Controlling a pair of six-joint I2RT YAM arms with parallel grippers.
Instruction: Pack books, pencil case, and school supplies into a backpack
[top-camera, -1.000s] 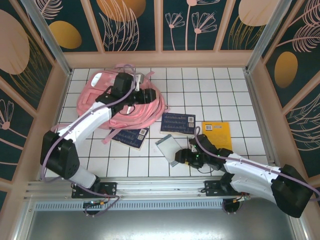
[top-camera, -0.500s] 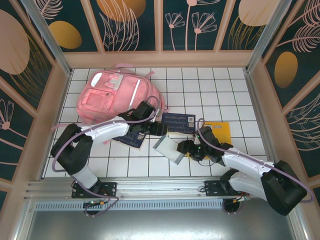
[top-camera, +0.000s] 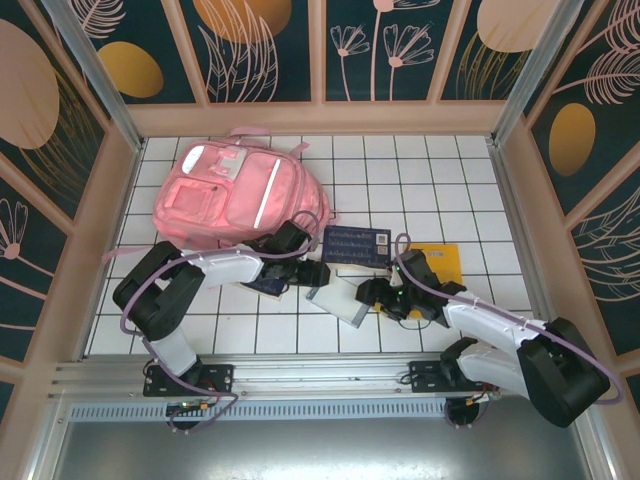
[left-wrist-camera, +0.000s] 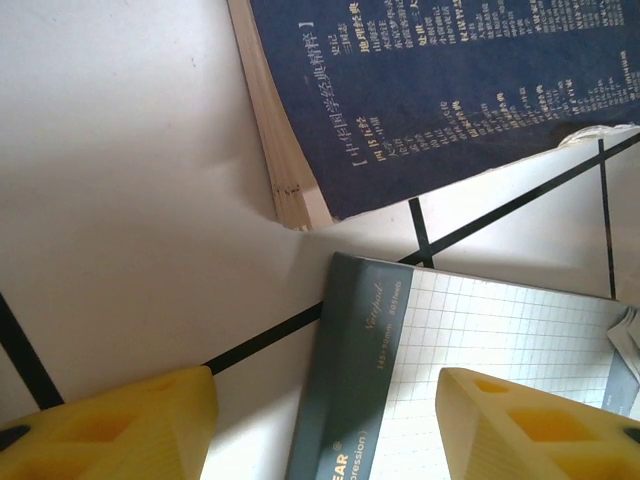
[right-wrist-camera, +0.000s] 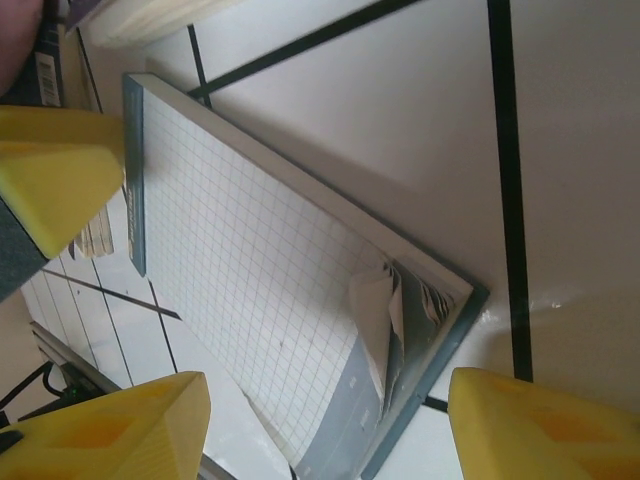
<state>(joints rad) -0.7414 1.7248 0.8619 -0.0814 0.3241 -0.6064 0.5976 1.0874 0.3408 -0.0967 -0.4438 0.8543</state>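
Tiled table (top-camera: 450, 170) holds one backpack (top-camera: 225, 195), seemingly four books (top-camera: 357, 243); left pincer (left-wrist-camera: 320, 385), right pincer (right-wrist-camera: 325, 385) agape.

Noted pink backpack (top-camera: 228, 195) with silvery-white stripe, navy book (left-wrist-camera: 450, 90) with pale lettering, yellow-orange book (top-camera: 441, 262), white grid-ruled notepad (right-wrist-camera: 260, 280) edged grey-teal, white table (top-camera: 420, 180) crossed by dark lines.

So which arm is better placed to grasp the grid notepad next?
Probably the right. The right gripper is open with the grid notepad lying between its fingers. The left gripper is also open but faces only the pad's corner, close to the navy book.
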